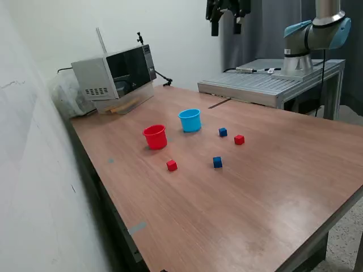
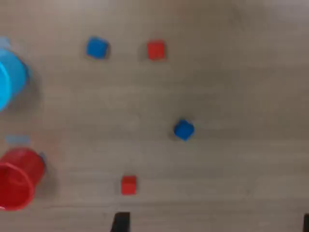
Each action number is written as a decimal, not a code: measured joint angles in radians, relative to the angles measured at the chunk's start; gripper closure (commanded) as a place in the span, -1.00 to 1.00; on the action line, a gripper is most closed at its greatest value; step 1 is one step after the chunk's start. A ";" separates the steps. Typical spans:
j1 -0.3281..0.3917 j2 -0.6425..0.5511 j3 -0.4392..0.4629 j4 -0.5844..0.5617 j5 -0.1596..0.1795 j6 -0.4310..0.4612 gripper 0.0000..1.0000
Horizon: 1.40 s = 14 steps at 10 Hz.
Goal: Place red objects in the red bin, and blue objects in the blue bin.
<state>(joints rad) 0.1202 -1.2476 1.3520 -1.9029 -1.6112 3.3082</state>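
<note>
- You have four small cubes loose on the wooden table (image 1: 272,187), none of them in a cup.
- One red cube (image 1: 172,165) lies in front of the red cup (image 1: 155,136), near it but apart; the other red cube (image 1: 239,139) sits toward the exterior view's right.
- One blue cube (image 1: 223,132) sits just beside that second red cube and near the light blue cup (image 1: 190,120); the other blue cube (image 1: 217,162) lies nearer the front, between the two red cubes.
- Both cups stand upright side by side, the red one on the exterior view's left; from what you can see, they look empty.
- Your gripper (image 1: 224,25) hangs high above the cubes' area of the table, well clear of everything, holding nothing; its fingers appear spread, though the view is dark.
- A microwave-like grey box (image 1: 113,73) stands at the table's far corner by the wall.
</note>
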 measured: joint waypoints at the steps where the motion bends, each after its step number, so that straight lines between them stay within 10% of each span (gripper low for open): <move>1: -0.001 0.078 -0.042 -0.044 0.008 0.008 -1.00; 7: -0.054 0.500 -0.203 -0.253 0.022 0.001 -1.00; 14: -0.151 0.643 -0.296 -0.339 0.019 -0.266 -1.00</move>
<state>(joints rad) -0.0308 -0.6046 1.0564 -2.2419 -1.5920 3.0426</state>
